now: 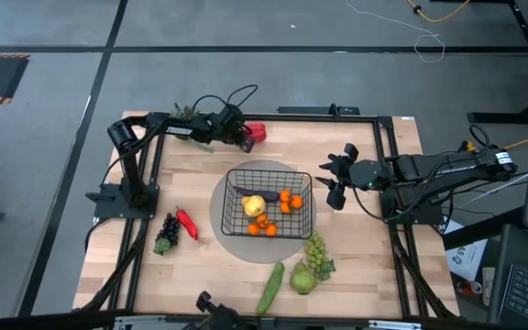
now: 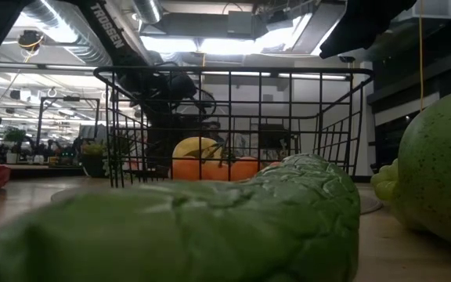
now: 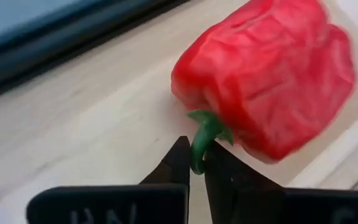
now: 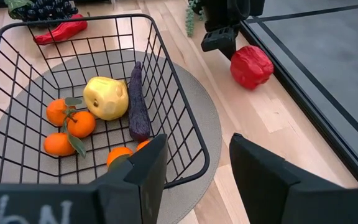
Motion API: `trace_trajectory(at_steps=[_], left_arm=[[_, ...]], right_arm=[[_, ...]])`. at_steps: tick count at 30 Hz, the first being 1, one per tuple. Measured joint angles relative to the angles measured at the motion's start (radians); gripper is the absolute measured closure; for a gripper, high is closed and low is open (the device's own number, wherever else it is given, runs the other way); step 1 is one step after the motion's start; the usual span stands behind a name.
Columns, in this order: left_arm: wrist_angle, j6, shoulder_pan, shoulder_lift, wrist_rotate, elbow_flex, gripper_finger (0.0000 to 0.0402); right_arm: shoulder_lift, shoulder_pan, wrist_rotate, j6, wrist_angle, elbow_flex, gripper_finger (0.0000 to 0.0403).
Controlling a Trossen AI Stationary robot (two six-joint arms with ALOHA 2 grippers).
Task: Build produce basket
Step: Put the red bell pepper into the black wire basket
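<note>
L gripper (image 3: 194, 163) pinched tight on green stem (image 3: 202, 140) of red bell pepper (image 3: 269, 74) at table's far edge. R gripper (image 4: 194, 171) partly open, empty, beside basket (image 1: 269, 203).

The basket (image 1: 269, 203) sat mid-table on a mat (image 1: 223, 229) — oranges (image 1: 289, 202) inside, a bell pepper (image 1: 256, 133) behind it, the cucumber (image 1: 270, 287) before it.
</note>
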Motion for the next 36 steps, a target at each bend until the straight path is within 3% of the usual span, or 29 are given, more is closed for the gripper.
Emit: trace_trajectory(at_steps=[11, 20, 29, 36], left_arm=[[0.147, 0.055, -0.086, -0.159, 0.020, 0.000, 0.0397], [0.220, 0.141, -0.237, -0.355, 0.006, 0.000, 0.0397], [0.227, 0.216, -0.493, -0.429, -0.150, 0.000, 0.0395], [0.220, 0.323, -0.600, -0.429, -0.234, 0.000, 0.0394]], right_arm=[[0.000, 0.000, 0.000, 0.048, -0.027, 0.000, 0.0228], [0.000, 0.000, 0.000, 0.052, -0.030, 0.000, 0.0228], [0.000, 0.000, 0.000, 0.077, -0.030, 0.000, 0.0228], [0.000, 0.000, 0.000, 0.078, -0.030, 0.000, 0.0228]])
